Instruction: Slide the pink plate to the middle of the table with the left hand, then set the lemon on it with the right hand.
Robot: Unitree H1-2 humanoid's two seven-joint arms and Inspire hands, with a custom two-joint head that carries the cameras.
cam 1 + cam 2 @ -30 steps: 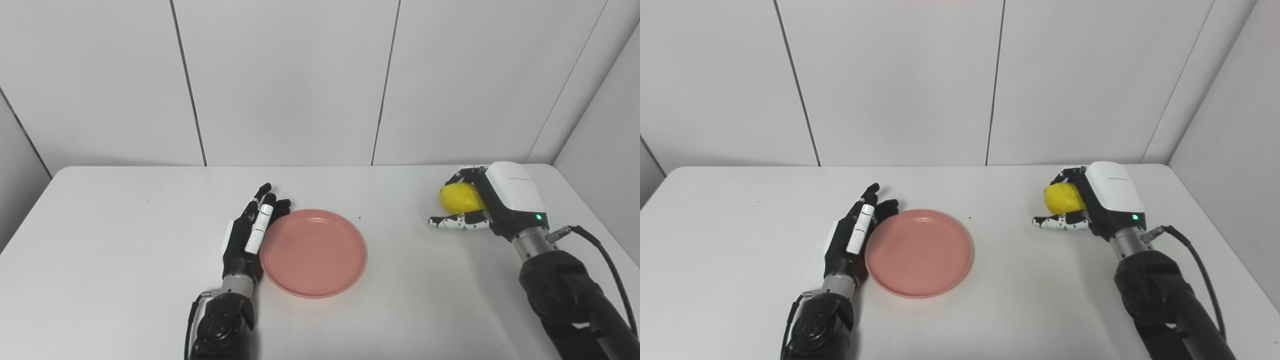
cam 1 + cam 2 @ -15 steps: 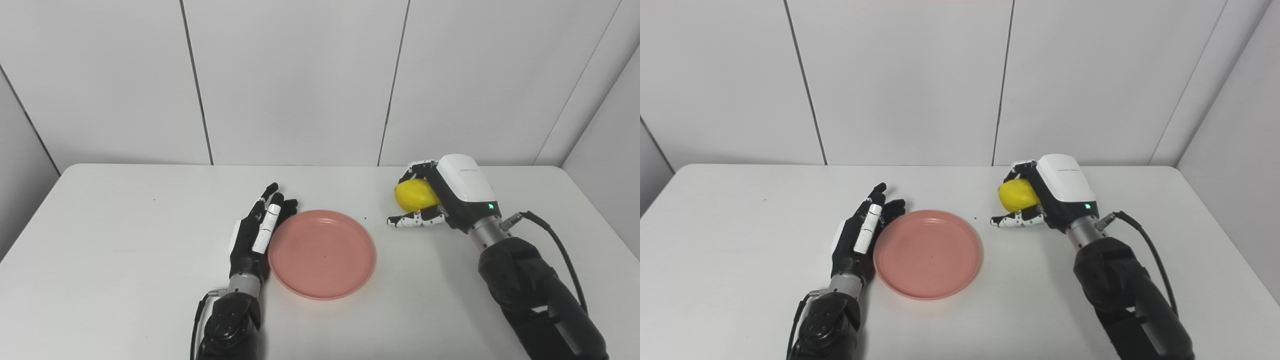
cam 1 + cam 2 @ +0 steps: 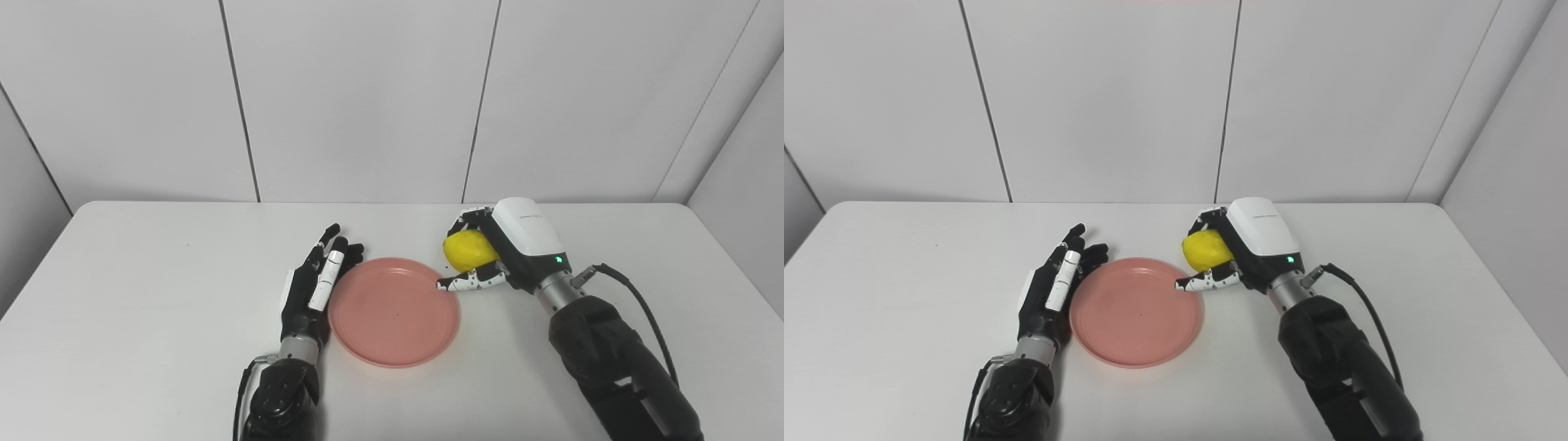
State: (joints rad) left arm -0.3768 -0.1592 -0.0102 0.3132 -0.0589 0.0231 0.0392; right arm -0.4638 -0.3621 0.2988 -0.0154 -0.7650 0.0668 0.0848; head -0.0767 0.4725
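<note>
Lemon [image 3: 468, 250] sits gripped in right hand [image 3: 502, 254] beside pink plate [image 3: 394, 311]; left hand [image 3: 309, 288] flat, fingers spread.

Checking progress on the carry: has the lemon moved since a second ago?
Yes. The lemon, held in the right hand, has travelled left toward the plate and now sits at its right rim.

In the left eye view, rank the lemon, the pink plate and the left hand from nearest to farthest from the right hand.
1. Lemon: held inside the right hand, by the plate's far right edge.
2. Pink plate: just left of the right hand, whose thumb tip reaches over its rim.
3. Left hand: open, flat against the plate's far, left side.
</note>
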